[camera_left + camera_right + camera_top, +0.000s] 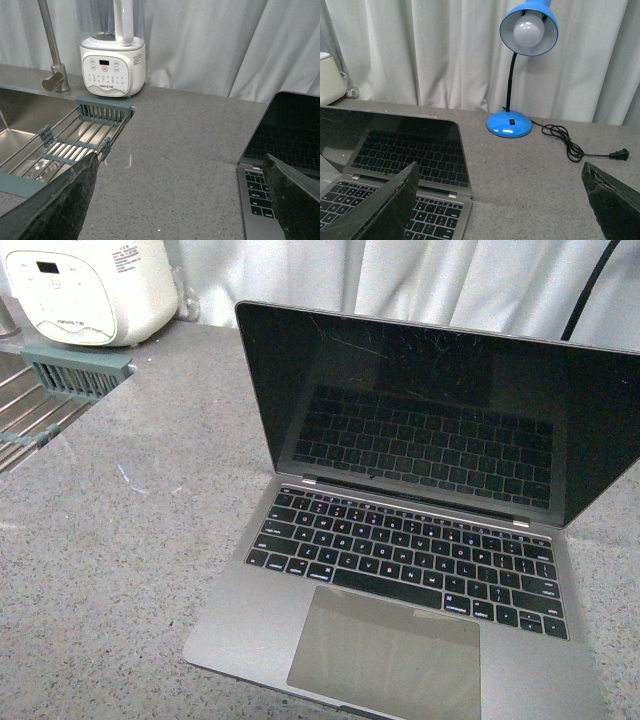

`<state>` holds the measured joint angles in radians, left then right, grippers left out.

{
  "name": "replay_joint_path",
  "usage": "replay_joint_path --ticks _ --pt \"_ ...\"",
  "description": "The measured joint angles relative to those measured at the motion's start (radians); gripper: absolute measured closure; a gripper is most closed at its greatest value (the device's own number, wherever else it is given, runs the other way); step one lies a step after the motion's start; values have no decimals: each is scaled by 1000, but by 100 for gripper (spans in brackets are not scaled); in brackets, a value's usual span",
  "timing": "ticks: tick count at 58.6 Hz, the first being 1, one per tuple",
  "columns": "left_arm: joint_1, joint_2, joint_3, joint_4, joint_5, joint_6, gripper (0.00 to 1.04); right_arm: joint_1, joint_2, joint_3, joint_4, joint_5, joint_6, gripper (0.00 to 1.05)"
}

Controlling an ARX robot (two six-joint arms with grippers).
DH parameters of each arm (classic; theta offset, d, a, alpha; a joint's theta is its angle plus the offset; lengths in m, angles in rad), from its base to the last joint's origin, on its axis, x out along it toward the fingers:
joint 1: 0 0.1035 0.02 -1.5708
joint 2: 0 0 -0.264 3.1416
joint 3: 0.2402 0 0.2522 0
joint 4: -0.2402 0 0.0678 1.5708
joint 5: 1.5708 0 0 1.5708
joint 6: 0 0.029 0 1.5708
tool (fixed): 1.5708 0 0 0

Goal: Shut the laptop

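One laptop (400,540) sits open on the near right part of the grey speckled countertop (120,540). Its scratched black screen (440,410) is tilted back and dark, and its keyboard and single trackpad (385,655) face the near edge. One white kitchen appliance (113,67) with a control panel stands at the far left. Beside it are one metal tap (52,50) and one steel sink (20,110), which has one slatted rack (75,145) lying across it. One blue desk lamp (509,124) stands far right, beyond the laptop's right edge, and its black cord (565,142) trails over the counter to a loose plug (620,155). White curtains (420,55) hang along the whole far side.

Two grippers show only in their wrist views. The left gripper (180,160) has its two dark fingers spread wide apart, holding nothing, and so does the right gripper (500,167). Neither touches the laptop.
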<state>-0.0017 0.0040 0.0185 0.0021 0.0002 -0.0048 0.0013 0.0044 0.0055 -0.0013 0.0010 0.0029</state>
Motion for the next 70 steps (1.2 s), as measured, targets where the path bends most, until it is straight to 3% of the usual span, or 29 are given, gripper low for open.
replay_joint_path --ticks 70 --pt "0 0 0 0 0 0 6 0 0 0 0 0 0 9"
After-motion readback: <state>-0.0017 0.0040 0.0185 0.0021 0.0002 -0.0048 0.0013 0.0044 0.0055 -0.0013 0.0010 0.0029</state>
